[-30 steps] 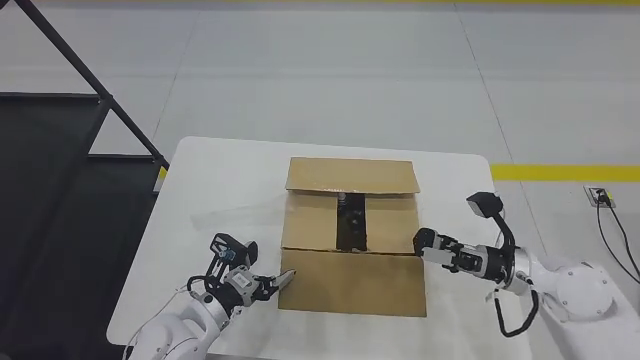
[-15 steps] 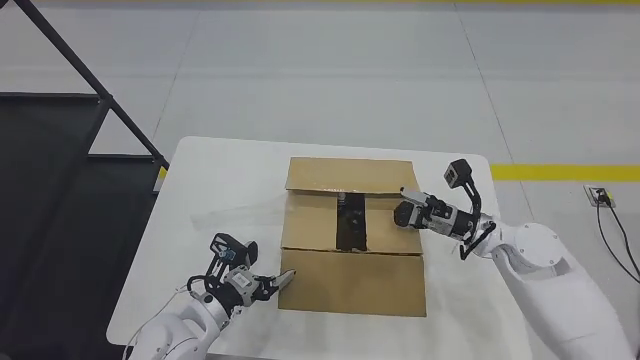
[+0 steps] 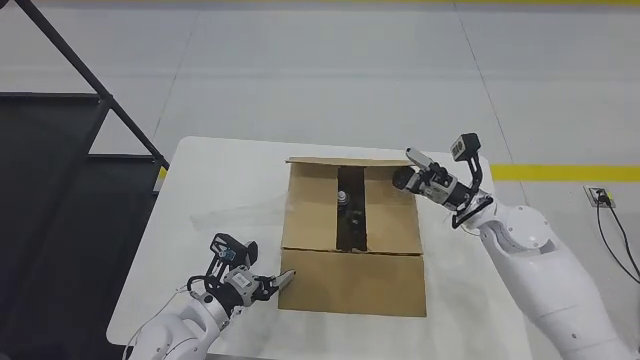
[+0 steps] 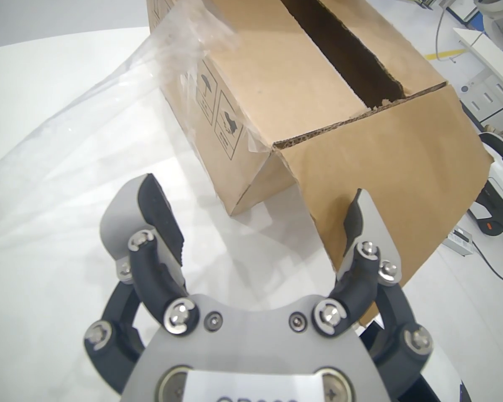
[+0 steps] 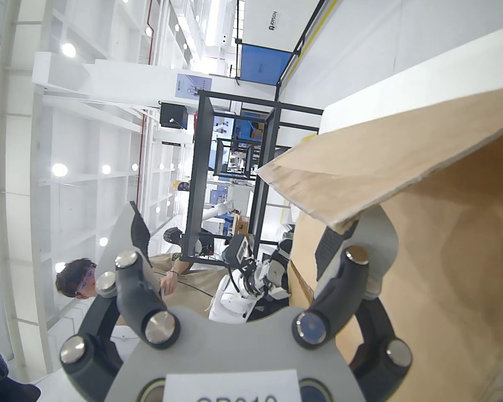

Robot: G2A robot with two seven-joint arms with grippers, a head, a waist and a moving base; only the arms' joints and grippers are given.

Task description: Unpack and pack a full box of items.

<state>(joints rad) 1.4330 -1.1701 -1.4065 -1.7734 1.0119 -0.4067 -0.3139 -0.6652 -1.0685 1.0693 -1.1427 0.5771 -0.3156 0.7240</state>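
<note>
Spreading wide, the fingers (image 5: 331, 244) of the right gripper (image 5: 243, 219) clamp nothing. One pad sits under the free edge of the far flap (image 5: 360, 169) and props it up. In the top view that flap stands close to upright along the far side of the box (image 3: 310, 220), with the gripper at its far right corner.

The left gripper (image 4: 255, 188) is likewise released and empty, low over the worktop (image 3: 220, 200) at the box's near left corner. One finger is just beside the near flap (image 4: 394, 177), which is folded out toward the robot; whether they touch I cannot tell.

The box sits mid-worktop, with a sheet of clear plastic film (image 4: 109, 98) lying against its left side. Its two inner flaps (image 3: 390, 215) lie almost flat, and the dark slot (image 3: 351, 222) between them shows something dark inside.

My reading is that the unpacking has barely begun — this is the opening of the lid, outer flaps first. Next, the far flap probably needs pushing past upright so it stays back. After that a finger would have to hook under an inner flap through the slot. The box looks light enough to slide, so a brace from the left gripper would help.
</note>
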